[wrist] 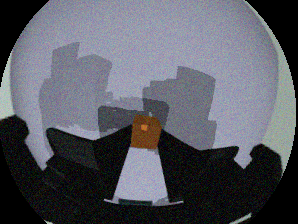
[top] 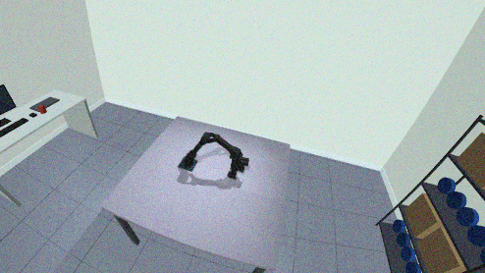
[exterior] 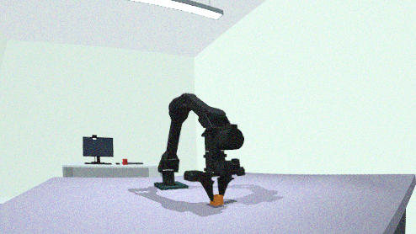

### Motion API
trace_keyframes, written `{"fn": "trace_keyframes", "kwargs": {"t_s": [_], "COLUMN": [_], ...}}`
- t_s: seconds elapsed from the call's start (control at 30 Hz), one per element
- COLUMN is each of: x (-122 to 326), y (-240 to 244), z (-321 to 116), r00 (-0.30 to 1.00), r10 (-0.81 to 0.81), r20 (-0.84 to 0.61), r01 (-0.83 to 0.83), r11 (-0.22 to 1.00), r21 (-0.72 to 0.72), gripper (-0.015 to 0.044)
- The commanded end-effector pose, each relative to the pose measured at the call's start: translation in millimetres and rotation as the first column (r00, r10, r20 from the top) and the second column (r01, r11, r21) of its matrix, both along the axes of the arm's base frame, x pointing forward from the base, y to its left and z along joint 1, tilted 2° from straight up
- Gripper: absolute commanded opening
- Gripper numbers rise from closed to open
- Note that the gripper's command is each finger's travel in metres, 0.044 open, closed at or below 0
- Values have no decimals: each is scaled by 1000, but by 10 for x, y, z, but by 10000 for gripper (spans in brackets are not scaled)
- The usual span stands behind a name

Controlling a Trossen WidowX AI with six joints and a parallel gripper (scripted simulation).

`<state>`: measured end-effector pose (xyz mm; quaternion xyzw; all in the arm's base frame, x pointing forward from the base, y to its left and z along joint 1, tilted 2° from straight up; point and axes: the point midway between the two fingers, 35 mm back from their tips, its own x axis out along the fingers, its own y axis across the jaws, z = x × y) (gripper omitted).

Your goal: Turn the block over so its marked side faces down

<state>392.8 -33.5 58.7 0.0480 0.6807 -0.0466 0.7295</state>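
Observation:
The orange block (exterior: 216, 200) (wrist: 145, 137) is at the table (exterior: 105, 210) (top: 162, 206) surface, between the fingertips. In the wrist view it looks dark orange with a small brighter patch near its far edge; which face is the marked side I cannot tell. My gripper (exterior: 217, 198) (wrist: 145, 129) points down and is shut on the block, one finger on each side. In the top view the gripper (top: 233, 176) hides the block. Whether the block touches the table or is slightly raised is hard to tell.
The arm's base (top: 187, 164) (exterior: 170, 185) stands on the same table, behind the block in the exterior view. A white desk (top: 74, 100) with a monitor and a red mug (top: 42, 109) (exterior: 125, 162) is away from the table. A shelf with blue round things (top: 457, 199) is at the right.

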Motion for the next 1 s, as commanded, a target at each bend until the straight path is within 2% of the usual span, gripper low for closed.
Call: {"fn": "trace_keyframes", "kwargs": {"t_s": [0.0,0.2,0.37,0.97], "x": [2,-17,-15,19], "y": [0,1,1,-1], "z": [4,284,289,206], "r00": [1000,1000,1000,967], "r10": [0,0,1,2], "r20": [1,1,10,254], "r01": [0,0,-1,7], "r11": [1000,1000,1000,999], "r21": [1,1,0,-33], "gripper": [0,0,0,0]}}
